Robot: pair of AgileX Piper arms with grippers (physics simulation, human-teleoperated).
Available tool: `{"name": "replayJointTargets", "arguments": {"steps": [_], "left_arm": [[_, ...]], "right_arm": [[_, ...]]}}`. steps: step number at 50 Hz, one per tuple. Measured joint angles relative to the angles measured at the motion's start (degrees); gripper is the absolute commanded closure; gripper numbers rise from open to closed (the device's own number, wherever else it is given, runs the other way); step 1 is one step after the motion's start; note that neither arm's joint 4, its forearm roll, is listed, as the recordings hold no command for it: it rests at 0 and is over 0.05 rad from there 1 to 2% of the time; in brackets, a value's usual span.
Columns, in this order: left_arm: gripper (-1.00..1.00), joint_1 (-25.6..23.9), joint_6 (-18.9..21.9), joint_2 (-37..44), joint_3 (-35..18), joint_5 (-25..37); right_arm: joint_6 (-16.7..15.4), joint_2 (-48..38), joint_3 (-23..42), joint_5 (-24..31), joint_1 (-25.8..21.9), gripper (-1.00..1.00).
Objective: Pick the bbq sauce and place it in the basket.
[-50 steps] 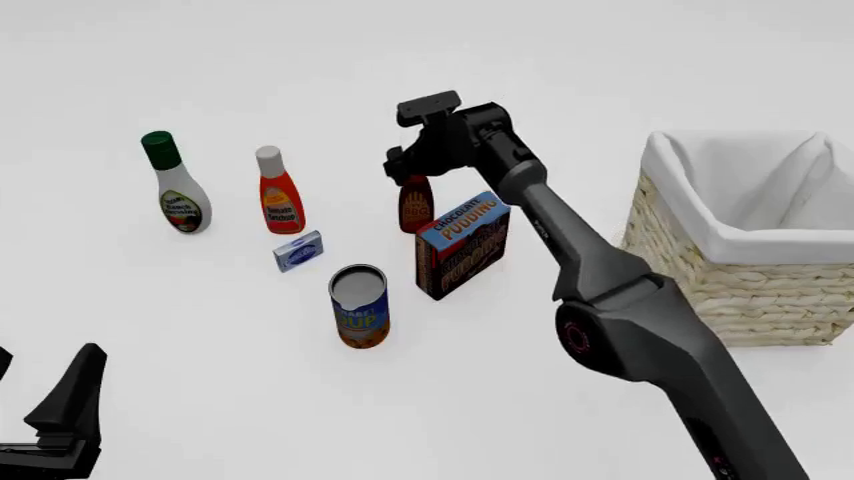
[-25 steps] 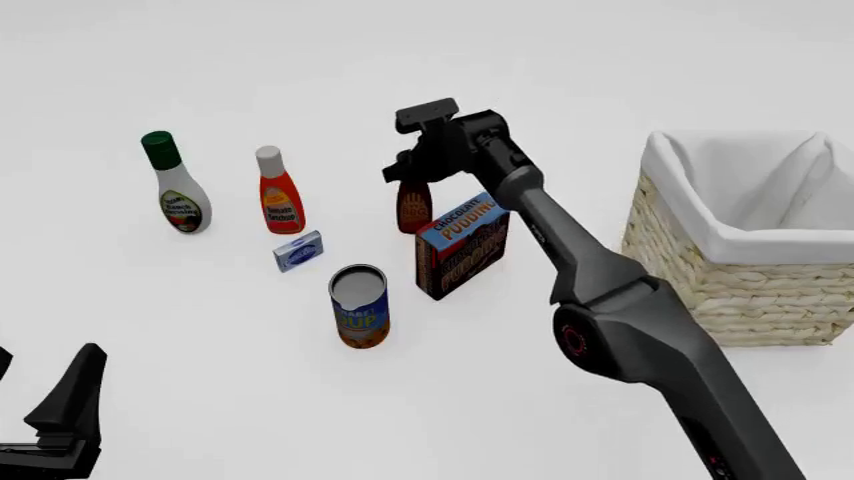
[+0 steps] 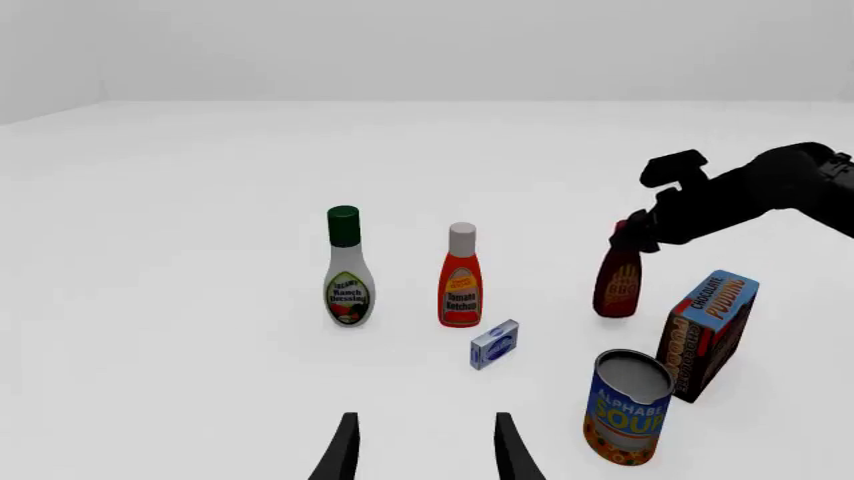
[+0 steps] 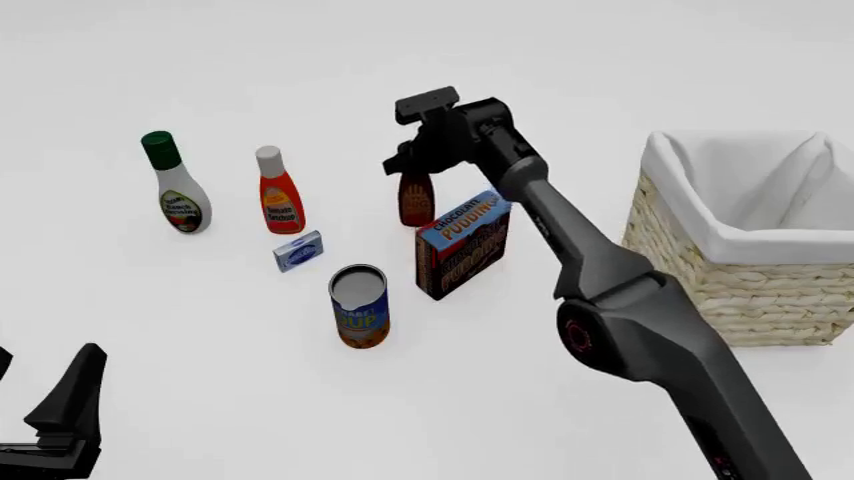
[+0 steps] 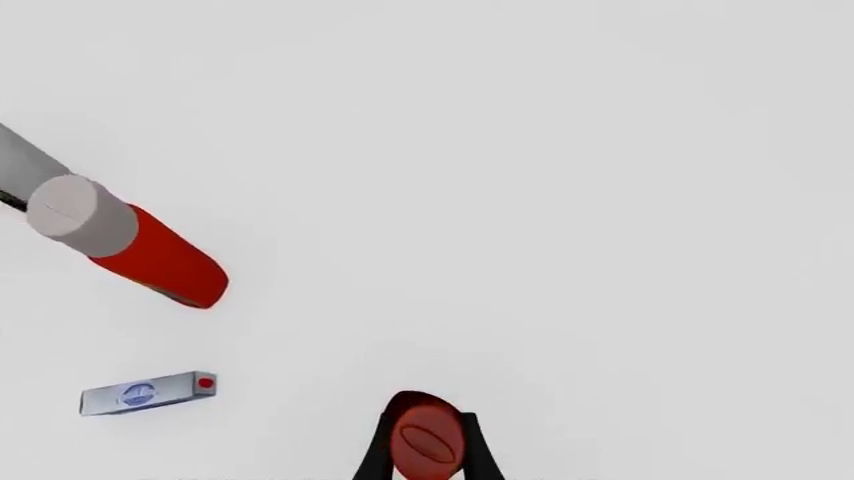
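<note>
The bbq sauce [image 4: 416,201] is a small dark brownish-red bottle with a red cap, upright just behind the pudding box. My right gripper [image 4: 410,170] is shut on its neck from above. The right wrist view shows the red cap [image 5: 427,445] between the two fingers [image 5: 380,458]. The bottle [image 3: 618,285] and the right gripper [image 3: 638,230] also show in the left wrist view. The basket [image 4: 694,270], woven with a white lining, stands at the right. My left gripper [image 3: 424,455] is open and empty, low at the near left [image 4: 60,420].
A white bottle with a green cap [image 4: 178,190] and an orange-red bottle with a white cap [image 4: 279,195] stand at the left. A small blue box [image 4: 299,250], a soup can [image 4: 360,305] and a chocolate pudding box [image 4: 463,245] sit near the bbq sauce.
My right gripper has closed in on the bbq sauce's neck and the bottle has risen slightly. The left arm has not moved.
</note>
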State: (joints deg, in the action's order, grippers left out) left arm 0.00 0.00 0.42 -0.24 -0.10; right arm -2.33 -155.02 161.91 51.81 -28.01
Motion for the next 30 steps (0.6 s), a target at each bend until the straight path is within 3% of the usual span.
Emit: {"name": "replayJointTargets", "arguments": {"steps": [30], "left_arm": [[-1.0, 0.0, 0.0, 0.0, 0.0, 0.0]], "right_arm": [[-2.9, 6.63, -0.04, 2.79, -1.32, 1.0]]}}
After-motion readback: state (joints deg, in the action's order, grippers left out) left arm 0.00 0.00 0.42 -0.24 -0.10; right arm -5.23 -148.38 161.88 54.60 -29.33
